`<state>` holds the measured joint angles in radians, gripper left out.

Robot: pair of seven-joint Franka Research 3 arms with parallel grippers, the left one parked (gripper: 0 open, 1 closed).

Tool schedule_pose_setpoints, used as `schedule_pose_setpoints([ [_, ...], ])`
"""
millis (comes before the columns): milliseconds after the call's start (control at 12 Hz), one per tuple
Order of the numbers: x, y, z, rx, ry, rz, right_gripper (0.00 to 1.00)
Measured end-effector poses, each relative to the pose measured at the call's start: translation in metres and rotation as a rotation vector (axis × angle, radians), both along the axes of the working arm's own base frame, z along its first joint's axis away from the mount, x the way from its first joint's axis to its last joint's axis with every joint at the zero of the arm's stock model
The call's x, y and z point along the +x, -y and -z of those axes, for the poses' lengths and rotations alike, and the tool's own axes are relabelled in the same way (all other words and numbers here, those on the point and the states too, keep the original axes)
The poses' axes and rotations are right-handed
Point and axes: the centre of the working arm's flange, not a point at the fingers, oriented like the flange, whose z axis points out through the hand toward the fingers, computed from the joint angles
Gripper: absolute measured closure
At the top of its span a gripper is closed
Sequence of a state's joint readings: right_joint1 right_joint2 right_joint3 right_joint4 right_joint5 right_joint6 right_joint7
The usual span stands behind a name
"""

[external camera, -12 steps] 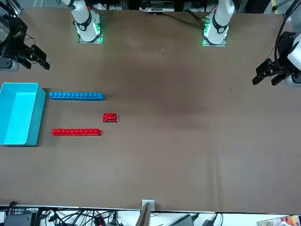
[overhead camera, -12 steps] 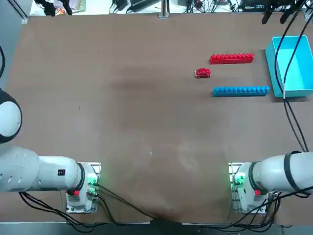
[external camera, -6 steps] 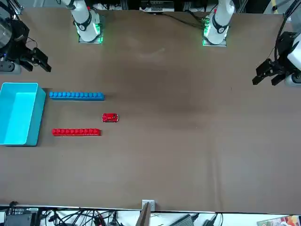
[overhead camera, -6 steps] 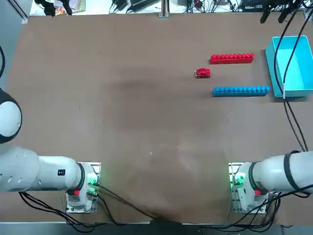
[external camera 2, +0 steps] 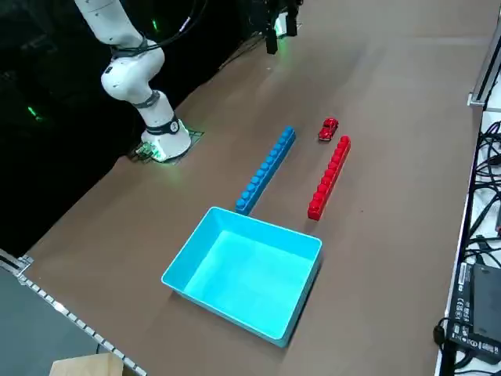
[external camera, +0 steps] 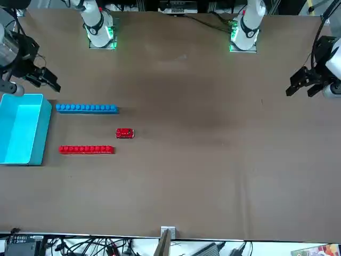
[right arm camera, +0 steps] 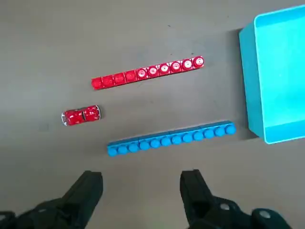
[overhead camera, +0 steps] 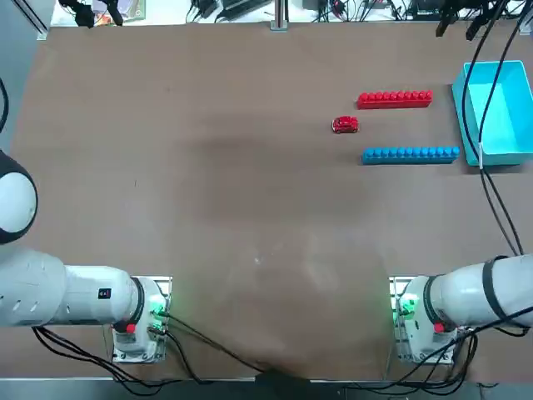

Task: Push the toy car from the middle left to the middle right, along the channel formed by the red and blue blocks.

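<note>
Car [right arm camera: 81,115], tiny, glossy red, dark-trimmed

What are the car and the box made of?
The car looks like shiny painted metal or plastic, since light glints on it. The box seems to be smooth plastic: one even blue colour with thin walls. The open claw is near neither.

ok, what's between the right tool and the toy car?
Right wrist view: one end of the blue bar lies between the open right tool, up above the table, and the toy car.
</note>
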<state>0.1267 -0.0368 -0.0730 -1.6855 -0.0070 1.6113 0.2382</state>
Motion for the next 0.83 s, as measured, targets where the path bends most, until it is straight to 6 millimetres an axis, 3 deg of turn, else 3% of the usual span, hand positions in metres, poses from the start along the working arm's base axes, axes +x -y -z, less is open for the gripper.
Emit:
schedule_pose_setpoints([
  [333,0.011,-0.012,0.02,-0.011,-0.018,0.128,0.0],
  [833,0.027,-0.05,0.061,-0.021,0.004,0.335,0.0],
])
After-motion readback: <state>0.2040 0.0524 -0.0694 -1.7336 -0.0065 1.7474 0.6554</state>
